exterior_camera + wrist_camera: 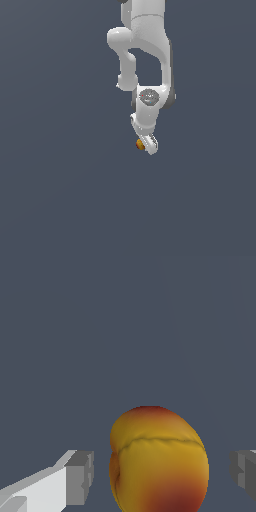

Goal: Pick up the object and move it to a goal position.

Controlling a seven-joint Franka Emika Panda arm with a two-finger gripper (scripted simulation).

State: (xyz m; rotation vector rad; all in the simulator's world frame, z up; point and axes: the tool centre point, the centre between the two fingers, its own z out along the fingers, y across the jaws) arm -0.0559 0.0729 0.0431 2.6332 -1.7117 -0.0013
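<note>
The object (159,461) is a round orange-yellow ball with red patches and a thin crease across it. In the wrist view it fills the space between my fingers, with a visible gap to the grey pad (80,476) on one side and to the other pad (244,472) on the other. My gripper (162,476) is open around it and touches it on neither side. In the exterior view the white arm reaches down the middle, and the object (140,145) shows as a tiny orange spot at the gripper (146,143) tips, partly hidden by a finger.
A plain dark grey surface (60,190) lies all around the arm in both views. No goal marker and no other object shows.
</note>
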